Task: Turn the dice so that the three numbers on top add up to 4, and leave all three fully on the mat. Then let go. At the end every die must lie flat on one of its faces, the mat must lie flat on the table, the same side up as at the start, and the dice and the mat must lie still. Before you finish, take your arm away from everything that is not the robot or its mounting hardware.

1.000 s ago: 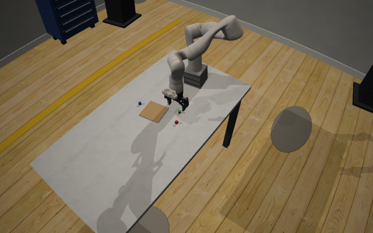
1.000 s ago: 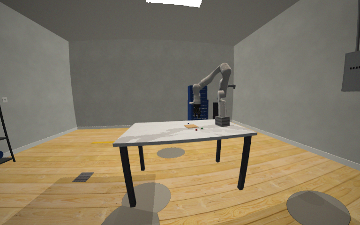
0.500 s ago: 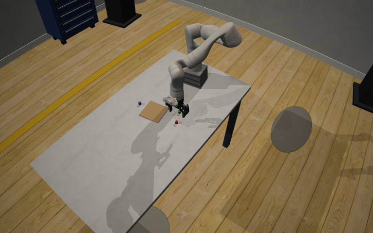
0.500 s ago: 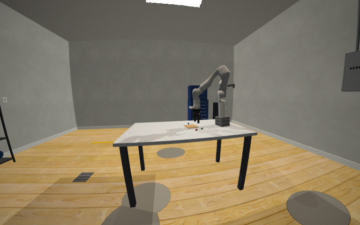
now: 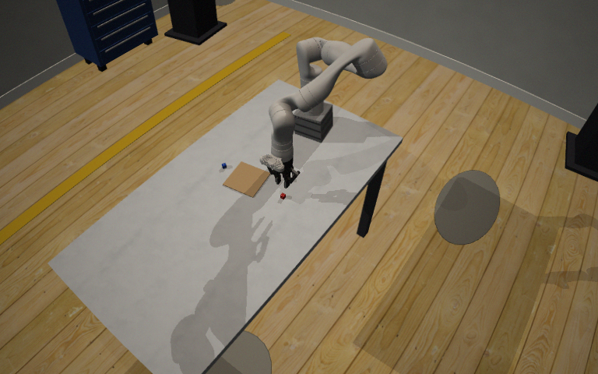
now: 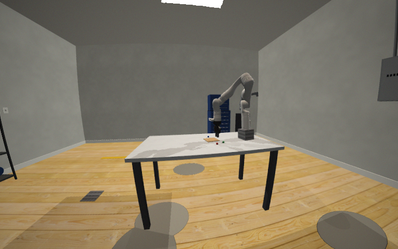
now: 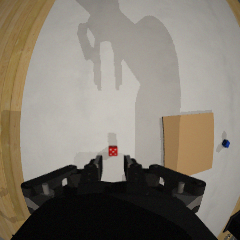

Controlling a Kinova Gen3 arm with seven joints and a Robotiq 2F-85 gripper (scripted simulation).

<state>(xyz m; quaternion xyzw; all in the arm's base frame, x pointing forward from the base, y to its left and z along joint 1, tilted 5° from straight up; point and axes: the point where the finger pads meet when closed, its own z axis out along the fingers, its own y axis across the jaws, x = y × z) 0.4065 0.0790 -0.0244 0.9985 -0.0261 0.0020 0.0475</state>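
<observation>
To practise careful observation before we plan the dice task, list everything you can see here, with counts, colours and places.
table: one, white top, black legs, mid-room
mat: one, tan, flat on the table
red die: one, on the table, off the mat
blue die: one, on the table, off the mat
green die: one, on the table beside the red die
drawer cabinet: one, blue, by the wall
arm: one, pale grey, on a grey base
end effector: one, black, partly closed, nothing held, beside the mat

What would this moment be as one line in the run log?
gripper part-open, holding nothing, beside brown square mat | small red die, green die, blue die all off mat | mat bare
</observation>
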